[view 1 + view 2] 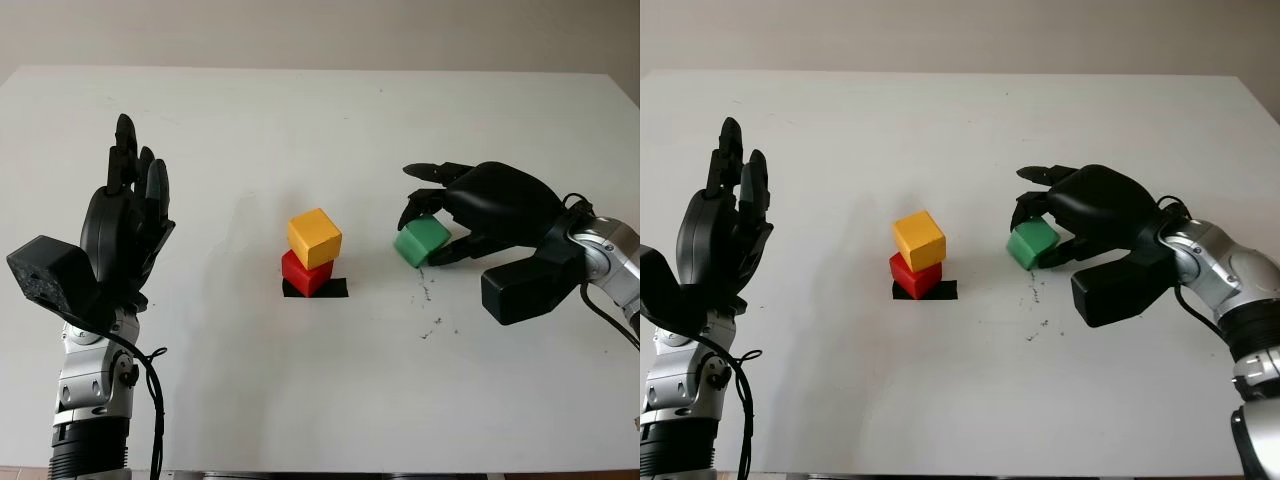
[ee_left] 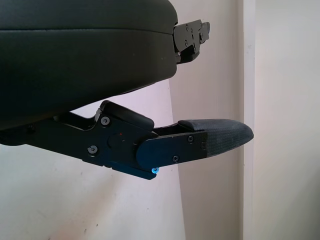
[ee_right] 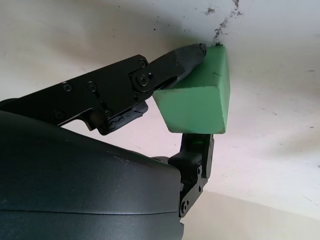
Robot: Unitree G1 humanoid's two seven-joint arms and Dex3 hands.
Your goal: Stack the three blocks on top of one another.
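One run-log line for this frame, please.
stack: yellow block on red block | right robot hand: gripping green block, right of stack | left robot hand: open, raised, left side

A white table (image 1: pixel 320 120) spreads across the scene, its far edge meeting a pale wall (image 1: pixel 320 30) that runs along the top of the head views. Near the middle of the tabletop lies a small black patch of tape (image 1: pixel 338 288), flat on the surface, with one end showing free. To the right of it, a scatter of dark specks and scuff marks (image 1: pixel 428 300) trails toward the near side of the table. A faint grey smudge (image 1: pixel 243 215) marks the surface left of centre. In the right wrist view the same dark specks (image 3: pixel 222 22) dot the white surface.
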